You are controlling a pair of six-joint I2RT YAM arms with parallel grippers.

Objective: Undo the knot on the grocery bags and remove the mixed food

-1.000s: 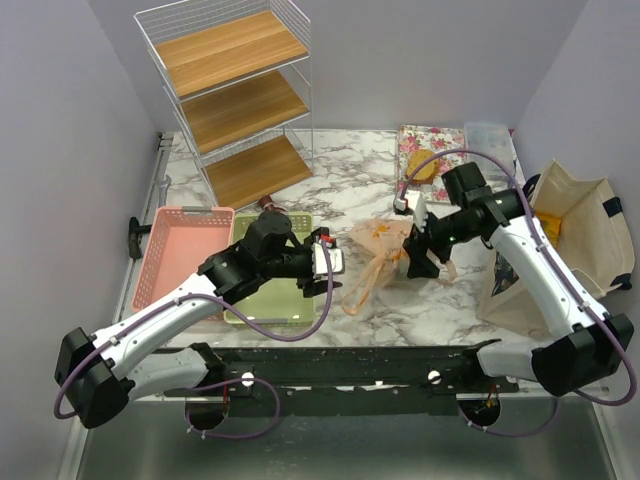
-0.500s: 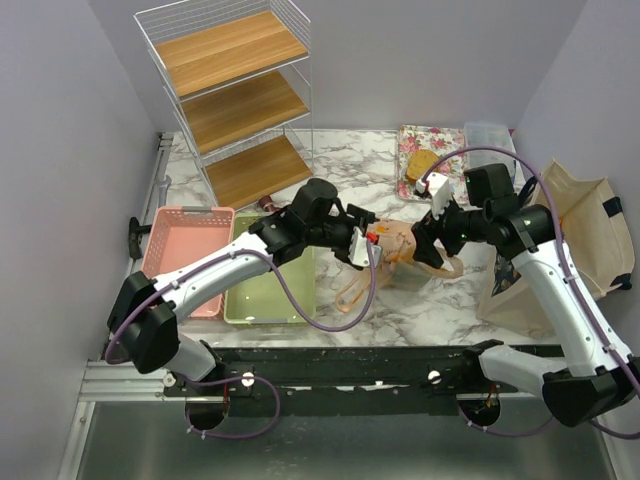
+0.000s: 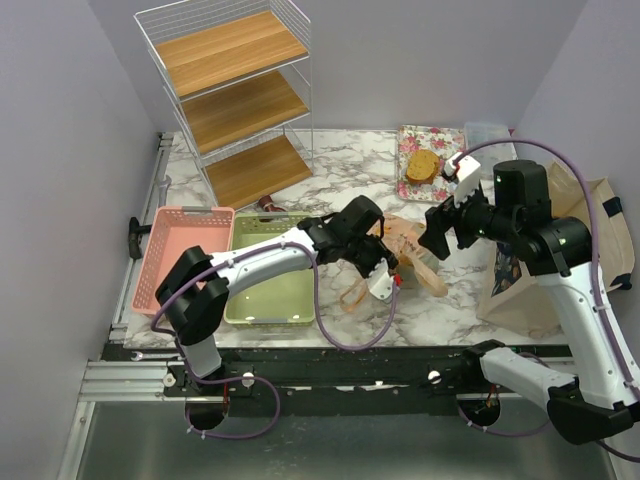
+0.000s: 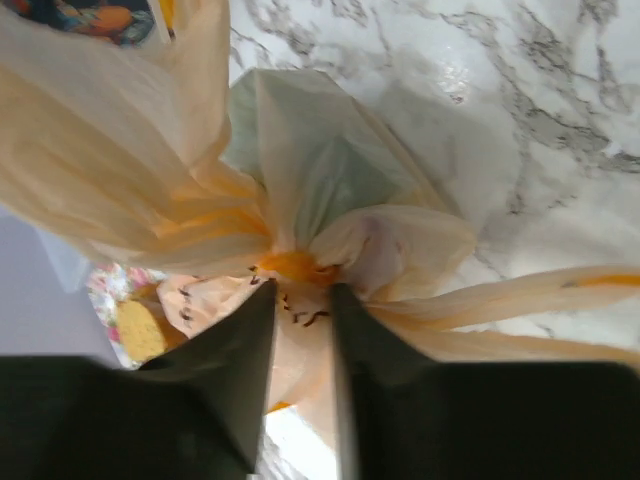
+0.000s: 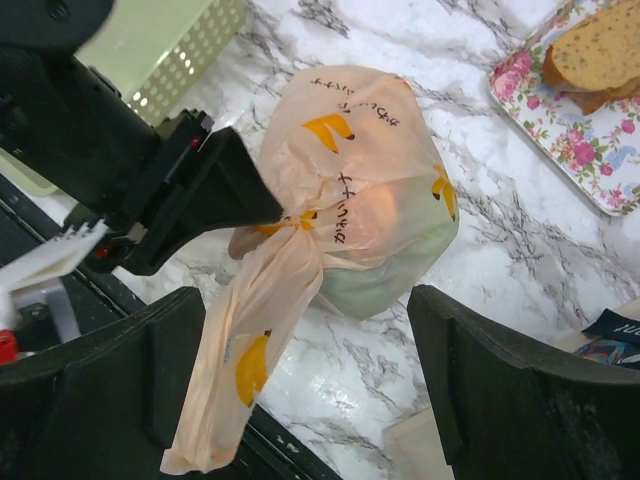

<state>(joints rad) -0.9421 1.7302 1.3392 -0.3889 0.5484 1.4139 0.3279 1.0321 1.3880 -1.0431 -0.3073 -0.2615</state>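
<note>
Top view: untying step in hand. The grocery bag point(image 3: 408, 250) lies unopened, right of the tabletop point(image 3: 340, 190) centre.
Left wrist: my left gripper point(image 4: 303, 290) is narrow, pinching plastic at the knot point(image 4: 295, 265).
Right wrist: my right gripper point(image 5: 305, 293) is wide and empty above the bag. Next, probably: right takes the loose tail point(image 5: 245, 370); pull apart.

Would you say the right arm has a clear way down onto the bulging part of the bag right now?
Probably yes: the right gripper hangs open directly above the bag, nothing between them, and the left gripper pinches only the knot at its side.
</note>
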